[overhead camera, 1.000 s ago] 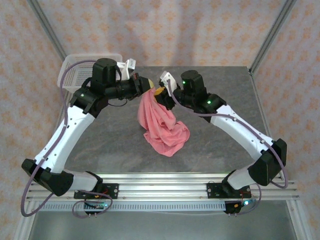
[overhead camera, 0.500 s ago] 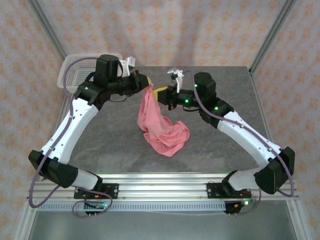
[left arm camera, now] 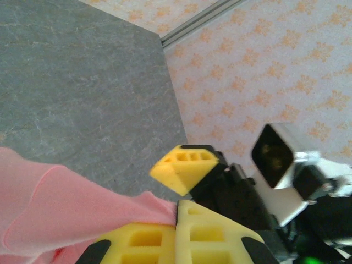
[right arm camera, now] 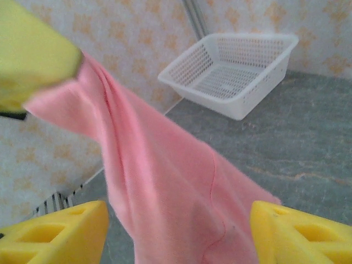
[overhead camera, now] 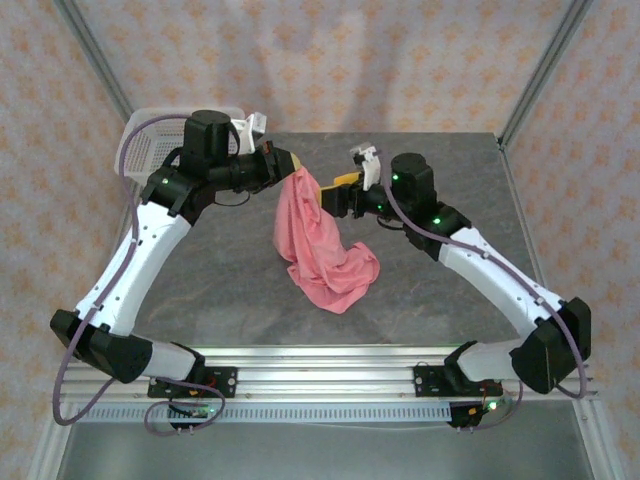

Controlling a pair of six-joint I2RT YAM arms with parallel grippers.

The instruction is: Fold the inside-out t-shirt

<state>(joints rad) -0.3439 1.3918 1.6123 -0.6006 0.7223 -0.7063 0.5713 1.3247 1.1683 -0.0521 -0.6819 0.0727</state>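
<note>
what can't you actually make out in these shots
Sleeves and collar of the t-shirt, top view: lost in bunched hanging folds.
How much cloth the left gripper pinches: hidden between its closed fingers in the left wrist view, blurred in the right wrist view.
Much of the basket, top view: covered by the left arm.

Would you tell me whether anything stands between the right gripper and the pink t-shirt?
Nothing visible does: the t-shirt hangs from the shut left gripper, directly before the right gripper's open jaws; the white mesh basket sits far behind.
</note>
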